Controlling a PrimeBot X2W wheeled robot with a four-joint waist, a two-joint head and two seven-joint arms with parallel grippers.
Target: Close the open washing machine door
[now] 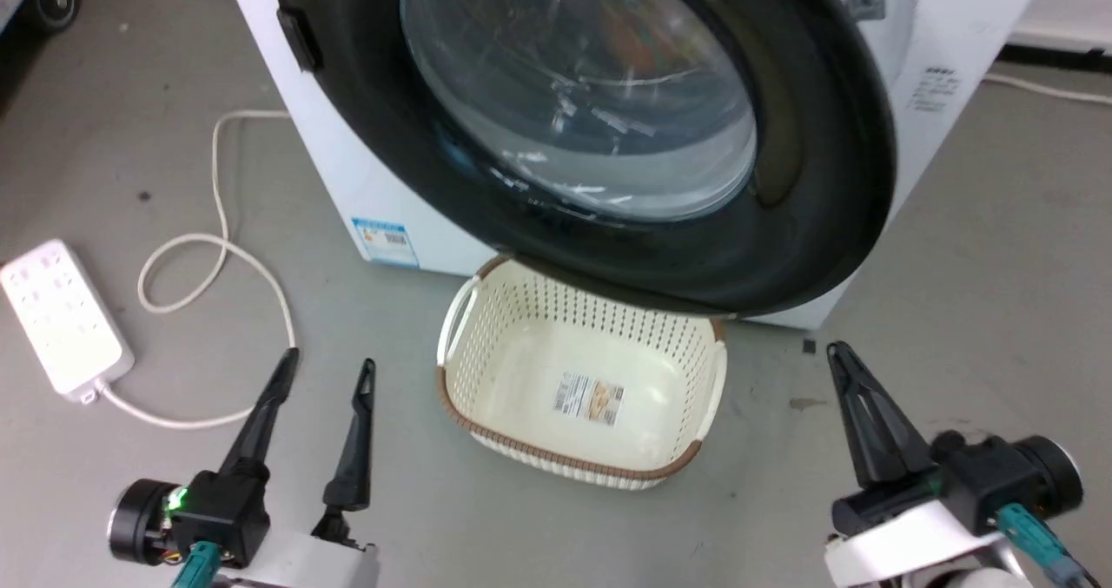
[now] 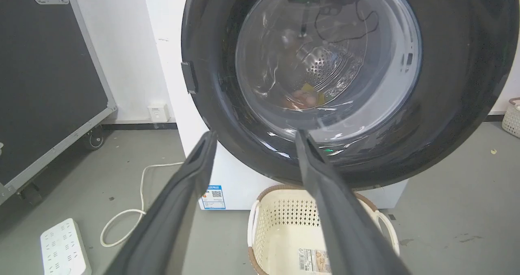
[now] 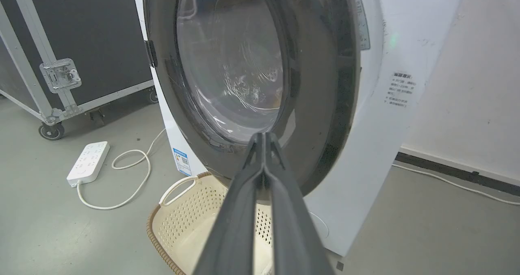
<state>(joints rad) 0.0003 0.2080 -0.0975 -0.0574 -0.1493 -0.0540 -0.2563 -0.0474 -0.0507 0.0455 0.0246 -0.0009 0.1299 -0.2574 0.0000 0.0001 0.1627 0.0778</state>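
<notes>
The washing machine door is a wide black ring around a bulging glass window, and it stands open, out from the front of the white machine. Its latch tab sits on the left rim. Through the glass in the left wrist view I see the steel drum with some laundry. My left gripper hangs open low at the left, short of the door, fingers apart. At the lower right my right gripper is shut on nothing, its tips pointing at the door's lower rim.
A cream perforated basket stands on the floor just under the door, between my grippers. A white power strip and its looped cable lie at the left. A black wheeled flight case stands beyond them.
</notes>
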